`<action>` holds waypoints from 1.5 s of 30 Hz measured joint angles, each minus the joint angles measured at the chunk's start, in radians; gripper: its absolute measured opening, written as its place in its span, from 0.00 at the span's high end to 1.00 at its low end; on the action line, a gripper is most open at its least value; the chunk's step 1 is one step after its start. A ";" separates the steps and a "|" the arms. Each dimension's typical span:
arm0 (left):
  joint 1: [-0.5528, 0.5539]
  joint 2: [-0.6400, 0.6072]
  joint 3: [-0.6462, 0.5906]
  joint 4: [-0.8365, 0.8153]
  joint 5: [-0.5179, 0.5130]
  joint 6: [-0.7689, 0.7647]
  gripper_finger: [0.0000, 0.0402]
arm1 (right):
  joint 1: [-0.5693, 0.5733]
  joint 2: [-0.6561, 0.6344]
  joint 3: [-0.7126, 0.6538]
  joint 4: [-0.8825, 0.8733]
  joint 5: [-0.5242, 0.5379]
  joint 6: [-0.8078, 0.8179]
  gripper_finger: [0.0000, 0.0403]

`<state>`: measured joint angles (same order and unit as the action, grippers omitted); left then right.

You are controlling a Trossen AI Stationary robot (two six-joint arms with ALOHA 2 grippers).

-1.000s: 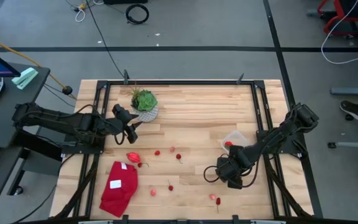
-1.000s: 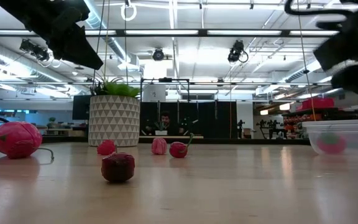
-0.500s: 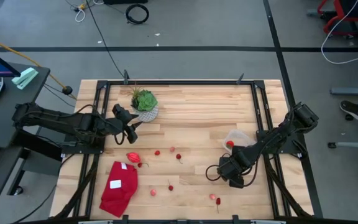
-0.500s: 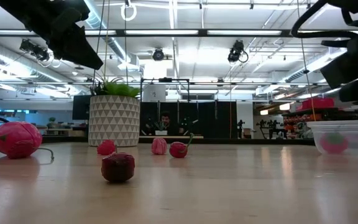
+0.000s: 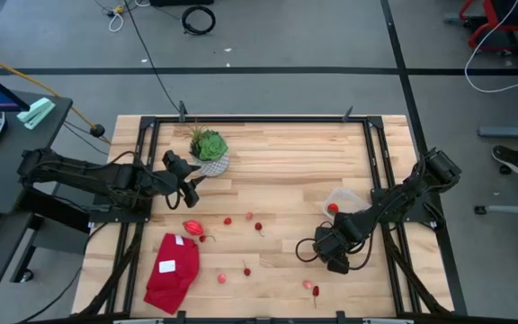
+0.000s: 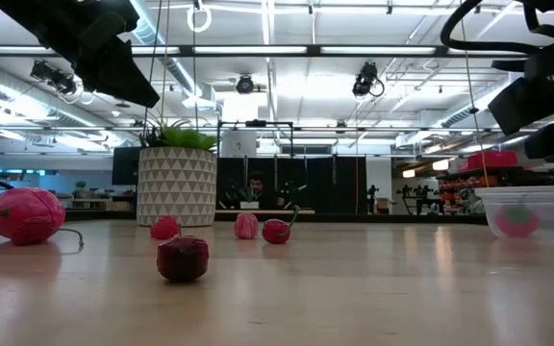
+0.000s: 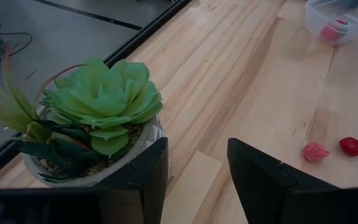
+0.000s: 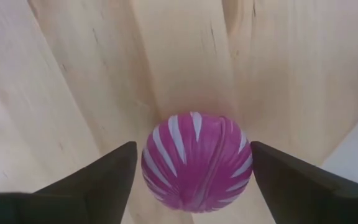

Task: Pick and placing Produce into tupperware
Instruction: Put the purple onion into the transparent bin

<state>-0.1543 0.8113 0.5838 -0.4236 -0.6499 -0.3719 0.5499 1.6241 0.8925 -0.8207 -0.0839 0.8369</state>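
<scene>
The purple-and-white striped ball lies on the table right under my right gripper, whose open fingers stand on either side of it. In the high view this gripper hides the ball. It is just near-left of the clear tupperware, which holds one red piece. Several small red and pink pieces lie mid-table, such as one, plus a larger pink piece. My left gripper hangs open beside the plant pot. My right gripper comes at the striped ball from above, one finger on each side of it. The ball nearly fills the gap. One finger meets the ball's outline and a thin strip of table shows at the other. I cannot tell whether either touches it.
A red cloth with a white label lies at the near-left. The green plant in its white patterned pot stands at the far-left, close to my left gripper. Dark rails run along the table's sides. Bare wood lies between the scattered pieces and the tupperware.
My right arm has shifted a little while staying over the same spot near the tupperware. In the low view its dark bulk sits slightly lower than a second ago. The tupperware, with its red piece, has shifted slightly right; the other produce has not moved.
</scene>
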 joint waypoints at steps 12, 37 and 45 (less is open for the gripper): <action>0.000 0.000 0.000 0.000 0.000 -0.001 0.57 | 0.000 -0.001 0.002 0.000 0.022 0.000 0.37; 0.000 0.000 0.000 0.000 0.000 0.001 0.57 | -0.041 0.001 0.190 -0.363 0.161 -0.036 0.36; 0.000 0.000 0.000 0.001 0.000 0.001 0.57 | -0.101 0.000 0.211 -0.551 0.195 -0.051 0.36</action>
<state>-0.1543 0.8112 0.5838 -0.4229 -0.6502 -0.3710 0.4488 1.6241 1.1034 -1.3721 0.1115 0.7855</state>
